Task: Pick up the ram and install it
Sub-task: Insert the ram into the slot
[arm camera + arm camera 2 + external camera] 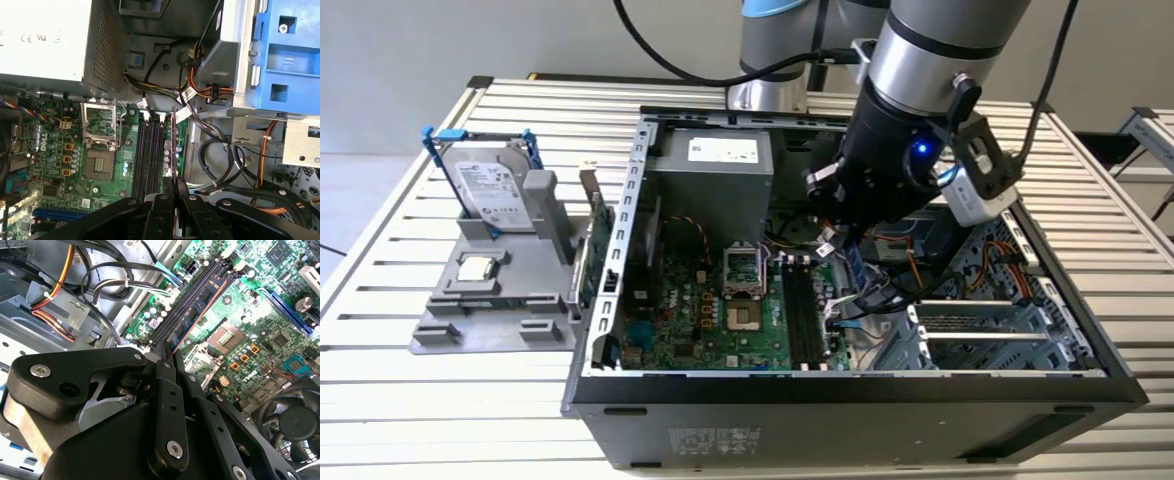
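Black claw (175, 186) pinches the ram (173, 145) edge-on, lined up along the motherboard's (55, 170) memory slots (142, 155) inside the open case (854, 400) on the desk (454, 400).

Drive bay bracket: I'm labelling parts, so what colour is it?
The bracket is bright blue, clearest in the first wrist view.

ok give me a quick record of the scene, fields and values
gripper: inside the case, shut on the ram
ram: edge-on, lined up along the slots
seated: cannot tell
hard drive: upright on the stand, outside the case
cpu chip: flat on the stand
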Tool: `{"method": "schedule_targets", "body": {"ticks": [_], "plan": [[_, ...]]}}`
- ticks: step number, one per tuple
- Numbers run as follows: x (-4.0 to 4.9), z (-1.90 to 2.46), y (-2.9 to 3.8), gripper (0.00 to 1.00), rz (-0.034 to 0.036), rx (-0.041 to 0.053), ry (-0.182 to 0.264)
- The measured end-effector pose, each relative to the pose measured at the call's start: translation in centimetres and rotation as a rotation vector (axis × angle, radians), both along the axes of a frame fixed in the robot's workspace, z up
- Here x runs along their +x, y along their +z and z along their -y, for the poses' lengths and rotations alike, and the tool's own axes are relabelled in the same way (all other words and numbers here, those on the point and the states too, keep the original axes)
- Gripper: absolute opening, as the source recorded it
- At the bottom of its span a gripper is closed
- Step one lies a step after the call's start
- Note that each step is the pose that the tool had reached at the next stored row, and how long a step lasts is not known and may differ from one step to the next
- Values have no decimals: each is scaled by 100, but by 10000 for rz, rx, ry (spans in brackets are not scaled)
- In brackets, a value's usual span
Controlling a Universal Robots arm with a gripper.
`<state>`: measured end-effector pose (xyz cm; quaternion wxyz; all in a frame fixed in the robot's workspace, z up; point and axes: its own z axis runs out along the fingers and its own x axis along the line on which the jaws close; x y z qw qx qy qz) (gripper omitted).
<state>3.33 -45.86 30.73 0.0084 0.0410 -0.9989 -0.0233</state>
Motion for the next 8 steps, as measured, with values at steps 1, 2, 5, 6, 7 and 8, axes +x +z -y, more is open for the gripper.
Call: {"method": "schedule_targets", "body": {"ticks": [1,2,5,6,7,8], "plan": [[0,0,-4,0,1,1,0],[0,0,-8,0,1,1,0],[0,0,-18,0,1,0,0],[0,0,-22,0,1,1,0],[0,0,-25,0,0,0,0],[0,0,-28,0,0,-1,0]]}}
